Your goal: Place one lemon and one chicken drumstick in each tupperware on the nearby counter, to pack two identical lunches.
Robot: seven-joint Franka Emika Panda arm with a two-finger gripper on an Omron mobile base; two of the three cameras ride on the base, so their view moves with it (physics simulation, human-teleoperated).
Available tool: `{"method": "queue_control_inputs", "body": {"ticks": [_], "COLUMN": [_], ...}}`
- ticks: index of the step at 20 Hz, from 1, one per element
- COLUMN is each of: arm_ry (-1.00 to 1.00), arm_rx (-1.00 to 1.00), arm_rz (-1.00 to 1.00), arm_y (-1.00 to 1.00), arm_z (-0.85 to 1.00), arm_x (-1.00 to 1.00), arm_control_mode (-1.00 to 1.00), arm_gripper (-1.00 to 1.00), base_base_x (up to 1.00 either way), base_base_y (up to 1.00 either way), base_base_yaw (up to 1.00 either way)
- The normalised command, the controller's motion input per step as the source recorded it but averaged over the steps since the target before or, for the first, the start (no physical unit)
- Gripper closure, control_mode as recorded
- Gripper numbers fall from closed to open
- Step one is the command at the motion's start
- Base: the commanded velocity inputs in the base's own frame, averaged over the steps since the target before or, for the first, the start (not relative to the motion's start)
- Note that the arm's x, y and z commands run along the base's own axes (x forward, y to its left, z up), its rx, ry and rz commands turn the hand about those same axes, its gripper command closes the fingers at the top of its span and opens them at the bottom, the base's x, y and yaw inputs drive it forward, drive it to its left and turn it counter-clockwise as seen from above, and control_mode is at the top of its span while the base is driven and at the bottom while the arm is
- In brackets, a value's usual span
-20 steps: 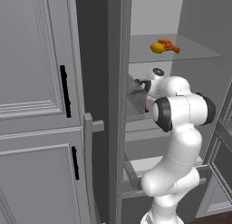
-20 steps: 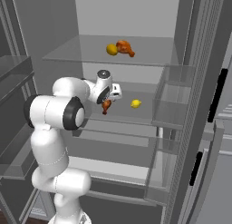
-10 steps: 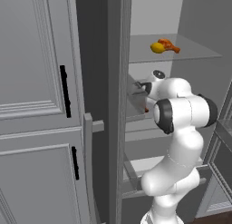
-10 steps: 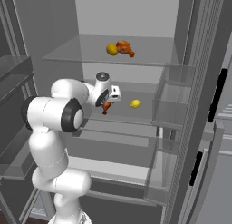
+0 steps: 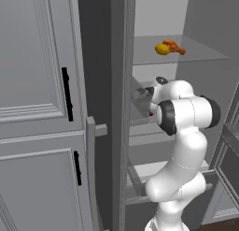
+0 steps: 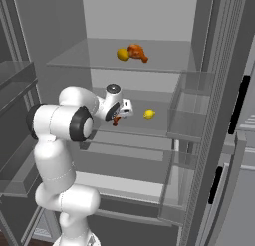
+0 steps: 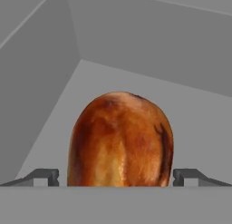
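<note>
The arm [image 6: 62,140] rises from the base, bends at the elbow and reaches forward at about shoulder height. The gripper [image 6: 118,115] points away and seemingly a little downward. In the hand view its fingertips [image 7: 45,175] stand wide apart.

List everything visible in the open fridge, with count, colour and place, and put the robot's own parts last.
chicken drumstick: two, orange-brown; one on the upper glass shelf beside a lemon, the other on the middle shelf between the claw's fingertips.
lemon: two, yellow; one on the upper shelf, the other on the middle shelf, right of the claw.
glass shelf: several, clear grey, stacked inside the fridge.
door bin: clear, on the open door at right.
claw: one, dark tips, open, either side of the lower drumstick.
arm: one, white with dark joints.
</note>
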Motion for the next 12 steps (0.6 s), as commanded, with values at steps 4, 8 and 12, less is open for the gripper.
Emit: {"method": "queue_control_inputs", "body": {"ticks": [4,8,12], "arm_ry": [0.00,0.00,0.00], "arm_rx": [0.00,0.00,0.00], "arm_rz": [0.00,0.00,0.00], "arm_y": [0.11,0.05,0.01], "arm_z": [-0.03,0.00,0.00], "arm_x": [0.00,0.00,-0.01], "arm_control_mode": [-1.00,-1.00,-1.00], "arm_gripper": [-1.00,1.00,1.00], "base_base_x": [0.00,0.00,0.00], "base_base_y": [0.00,0.00,0.00], "base_base_yaw": [0.00,0.00,0.00]}}
